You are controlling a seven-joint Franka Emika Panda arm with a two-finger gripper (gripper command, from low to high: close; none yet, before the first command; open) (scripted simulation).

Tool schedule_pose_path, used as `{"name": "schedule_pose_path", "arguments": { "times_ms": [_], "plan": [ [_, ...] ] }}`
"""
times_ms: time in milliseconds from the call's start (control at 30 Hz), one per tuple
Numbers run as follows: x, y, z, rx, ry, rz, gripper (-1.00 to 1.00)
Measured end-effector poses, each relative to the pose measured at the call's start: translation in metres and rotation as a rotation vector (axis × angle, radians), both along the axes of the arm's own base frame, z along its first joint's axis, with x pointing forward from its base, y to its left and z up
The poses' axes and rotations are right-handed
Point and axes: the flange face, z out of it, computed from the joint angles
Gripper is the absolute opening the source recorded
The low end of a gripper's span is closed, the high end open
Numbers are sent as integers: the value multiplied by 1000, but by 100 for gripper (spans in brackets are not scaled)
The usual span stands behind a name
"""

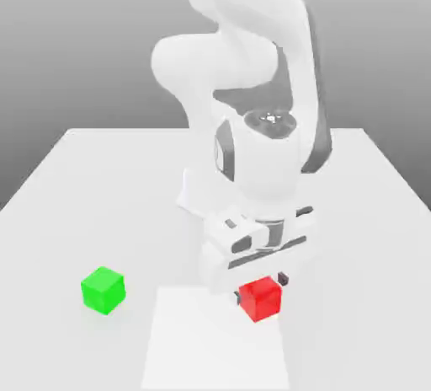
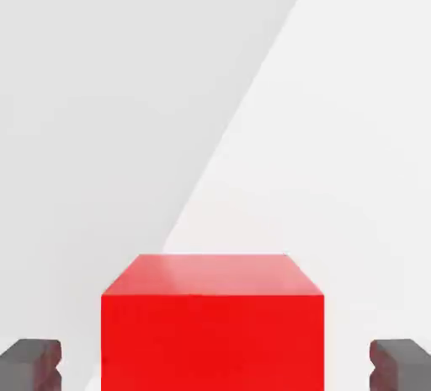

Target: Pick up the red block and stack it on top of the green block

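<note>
Exterior view: the white arm (image 1: 252, 128) reaches down over the near part of the worktop (image 1: 76, 179), with the gripper (image 1: 260, 284) low over the red block (image 1: 262, 299). The red block sits on the worktop, towards the exterior view's right of centre, on a paler rectangular patch (image 1: 194, 347) that runs to the near edge. A dark fingertip (image 1: 284, 279) shows just beside the block's far upper corner. The green block (image 1: 103, 289) stands well apart, to the exterior view's left, on bare worktop with open room on every side (nothing stands between the two blocks). Both blocks lie well inside the worktop's side edges.

Hand view: the red block (image 2: 212, 322) sits squarely between the two dark fingertips (image 2: 31, 364), its top face level. The jaws stand wide, one fingertip on each side with a clear gap of worktop between each pad and the block's side edges; neither touches it. Beyond the block the worktop (image 2: 101, 111) lies open, crossed by the diagonal edge of the paler patch (image 2: 362, 128).
</note>
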Motion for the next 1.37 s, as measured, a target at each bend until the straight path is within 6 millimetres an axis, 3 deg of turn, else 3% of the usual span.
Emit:
{"name": "schedule_pose_path", "arguments": {
  "times_ms": [167,400,700,833,1000,1100,1233,1267,1367],
  "plan": [
    [0,0,-1,0,1,0,-100],
    [0,0,55,-1,1,2,-100],
    [11,-121,81,-7,-2,81,-100],
    [1,-179,89,-6,-1,122,-100],
    [-25,-249,97,-1,1,169,-100],
    [-28,-260,81,4,-2,180,-100],
    [-28,-261,46,4,-2,184,-100],
    [-30,-261,38,3,-1,182,100],
    [-30,-261,38,3,0,182,100]
  ]
}}
